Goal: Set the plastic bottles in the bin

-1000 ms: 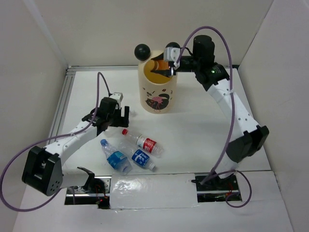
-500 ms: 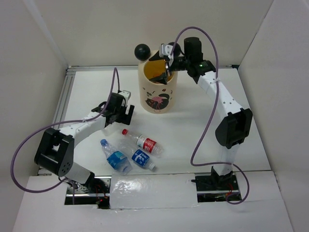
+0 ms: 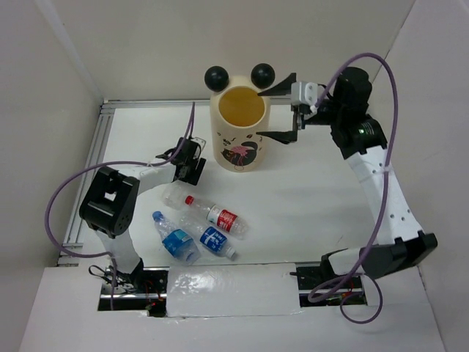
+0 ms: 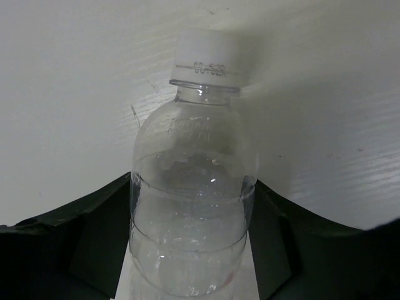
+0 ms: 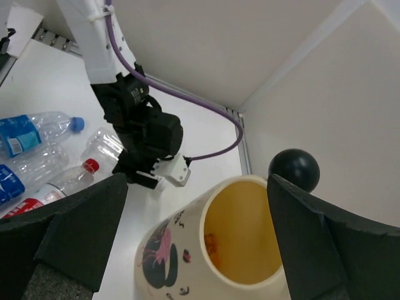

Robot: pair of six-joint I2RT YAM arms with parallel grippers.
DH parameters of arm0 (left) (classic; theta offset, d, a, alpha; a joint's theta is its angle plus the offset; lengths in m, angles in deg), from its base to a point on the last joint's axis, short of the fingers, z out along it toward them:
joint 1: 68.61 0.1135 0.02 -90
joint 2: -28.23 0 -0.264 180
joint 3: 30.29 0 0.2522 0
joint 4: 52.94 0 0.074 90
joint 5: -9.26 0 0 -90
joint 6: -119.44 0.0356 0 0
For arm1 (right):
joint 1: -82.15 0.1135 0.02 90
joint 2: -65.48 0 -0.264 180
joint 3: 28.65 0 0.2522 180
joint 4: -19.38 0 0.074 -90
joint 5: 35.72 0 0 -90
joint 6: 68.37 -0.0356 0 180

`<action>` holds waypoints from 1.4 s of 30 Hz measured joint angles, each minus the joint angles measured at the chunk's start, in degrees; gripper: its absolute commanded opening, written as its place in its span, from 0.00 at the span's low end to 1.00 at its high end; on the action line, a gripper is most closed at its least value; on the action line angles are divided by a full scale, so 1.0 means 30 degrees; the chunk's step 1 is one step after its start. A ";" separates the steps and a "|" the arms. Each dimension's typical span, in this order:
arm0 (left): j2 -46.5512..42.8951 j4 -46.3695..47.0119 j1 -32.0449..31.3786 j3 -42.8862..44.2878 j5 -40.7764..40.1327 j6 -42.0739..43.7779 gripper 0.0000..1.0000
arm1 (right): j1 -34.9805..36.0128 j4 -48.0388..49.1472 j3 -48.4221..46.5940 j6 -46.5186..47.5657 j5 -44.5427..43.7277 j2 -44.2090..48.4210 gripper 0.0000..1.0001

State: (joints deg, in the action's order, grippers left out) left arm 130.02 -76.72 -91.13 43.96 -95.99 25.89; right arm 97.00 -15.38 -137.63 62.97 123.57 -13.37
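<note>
The cream bin (image 3: 238,147) with two black ball ears stands at the back middle. Something orange (image 5: 212,247) lies low inside it. My right gripper (image 3: 282,110) hangs open and empty just right of the bin's rim (image 5: 250,182). An unlabelled clear bottle (image 4: 194,156) with a white cap lies on the table (image 3: 308,198). My left gripper (image 4: 192,187) straddles this bottle (image 3: 174,195), both fingers against its sides. Three more bottles lie in front: a red-labelled one (image 3: 223,218), a blue-labelled one (image 3: 212,240) and a blue-capped one (image 3: 176,242).
White walls close in the table on the left, back and right. A metal rail (image 3: 91,169) runs along the left edge. The left arm's purple cable (image 3: 80,183) loops over the table's left side.
The orange bottle has left my right gripper, which opened and drew back to the right of the bin. My left gripper reached forward over the clear bottle and narrowed onto it.
</note>
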 measured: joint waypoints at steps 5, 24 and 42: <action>-0.0153 -0.0226 0.0168 -0.0007 -0.0087 -0.0138 0.33 | -0.1472 -0.0306 0.2433 0.0000 0.0357 0.1996 0.89; -1.0309 0.4583 -0.2441 0.5421 0.7242 -0.3024 0.00 | -0.6477 -0.6834 1.4178 0.5224 -0.2557 0.6215 0.26; -0.1479 1.8506 -0.4925 0.6725 0.5319 0.1348 0.00 | -0.8087 -0.7264 1.5395 0.6951 -0.2754 0.6135 0.33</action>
State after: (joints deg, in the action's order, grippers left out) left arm 125.59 -21.21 -105.91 64.14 -80.03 29.93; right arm 72.74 -37.17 -91.45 83.82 115.31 5.03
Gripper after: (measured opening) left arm 0.743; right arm 0.297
